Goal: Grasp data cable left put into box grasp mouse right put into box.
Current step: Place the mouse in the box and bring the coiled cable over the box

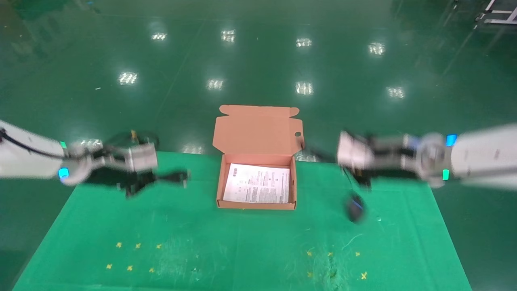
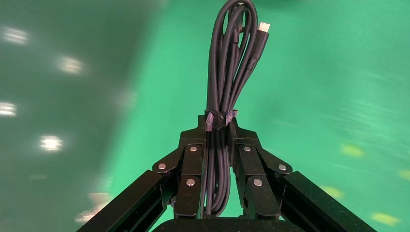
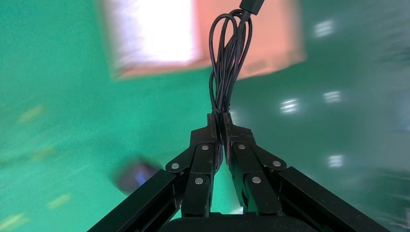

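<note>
The salmon box (image 1: pixel 220 184) stands open mid-table, its flap lid (image 1: pixel 258 129) raised at the back. My left gripper (image 1: pixel 155 178) hovers left of the box, shut on the data cable (image 1: pixel 175 176). In the left wrist view the looped black bundle (image 2: pixel 232 63) runs out between the closed fingers (image 2: pixel 193 164) of that gripper (image 2: pixel 220 126). My right gripper (image 1: pixel 359 178) hovers right of the box, shut on the mouse's cord (image 3: pixel 227 72). The mouse (image 1: pixel 356 208) dangles below it over the mat, blurred in the right wrist view (image 3: pixel 138 175). The box also shows there (image 3: pixel 270 43).
A white printed sheet (image 1: pixel 257 184) lies inside the box. A green mat (image 1: pixel 242 242) covers the table, with small yellow cross marks at front left (image 1: pixel 129 254) and front right (image 1: pixel 335 262). A glossy green floor (image 1: pixel 258 60) lies beyond the table's far edge.
</note>
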Robot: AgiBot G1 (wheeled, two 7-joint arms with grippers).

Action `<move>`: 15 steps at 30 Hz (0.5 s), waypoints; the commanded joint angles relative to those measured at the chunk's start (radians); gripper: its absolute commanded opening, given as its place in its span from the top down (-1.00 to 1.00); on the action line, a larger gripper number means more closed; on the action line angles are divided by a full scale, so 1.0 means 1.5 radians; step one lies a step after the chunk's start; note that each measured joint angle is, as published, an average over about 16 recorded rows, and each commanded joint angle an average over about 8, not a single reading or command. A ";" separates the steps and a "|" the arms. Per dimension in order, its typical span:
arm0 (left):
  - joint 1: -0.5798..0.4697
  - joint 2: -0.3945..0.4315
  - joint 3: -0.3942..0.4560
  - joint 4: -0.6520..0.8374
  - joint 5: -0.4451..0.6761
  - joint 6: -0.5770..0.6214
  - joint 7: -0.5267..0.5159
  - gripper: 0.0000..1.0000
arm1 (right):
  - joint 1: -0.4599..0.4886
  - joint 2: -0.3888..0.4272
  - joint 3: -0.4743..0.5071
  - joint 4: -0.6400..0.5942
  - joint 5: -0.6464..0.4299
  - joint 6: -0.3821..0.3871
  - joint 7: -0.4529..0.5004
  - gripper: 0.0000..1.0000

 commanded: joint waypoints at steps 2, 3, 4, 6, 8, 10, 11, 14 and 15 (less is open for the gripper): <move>-0.018 -0.008 -0.005 -0.057 0.012 -0.035 -0.020 1.00 | 0.037 -0.003 0.022 0.019 -0.006 0.023 0.017 1.00; -0.021 -0.005 -0.006 -0.072 0.019 -0.049 -0.031 1.00 | 0.048 -0.015 0.025 0.016 -0.004 0.032 0.016 1.00; -0.024 -0.002 -0.007 -0.086 0.027 -0.063 -0.041 1.00 | 0.059 -0.029 0.028 0.012 -0.002 0.041 0.014 1.00; -0.031 0.005 -0.009 -0.107 0.042 -0.091 -0.061 1.00 | 0.081 -0.061 0.033 -0.003 0.004 0.058 0.005 1.00; -0.040 0.013 -0.010 -0.121 0.058 -0.117 -0.078 1.00 | 0.104 -0.094 0.036 -0.025 0.012 0.074 -0.010 1.00; -0.050 0.021 -0.012 -0.128 0.071 -0.138 -0.091 1.00 | 0.126 -0.125 0.038 -0.055 0.020 0.090 -0.030 1.00; -0.055 0.024 -0.013 -0.130 0.077 -0.147 -0.096 1.00 | 0.138 -0.140 0.038 -0.072 0.022 0.097 -0.042 1.00; -0.066 0.030 -0.015 -0.131 0.090 -0.166 -0.105 1.00 | 0.166 -0.175 0.035 -0.119 0.025 0.111 -0.074 1.00; -0.069 0.031 -0.015 -0.131 0.092 -0.169 -0.107 1.00 | 0.174 -0.184 0.034 -0.132 0.025 0.114 -0.083 1.00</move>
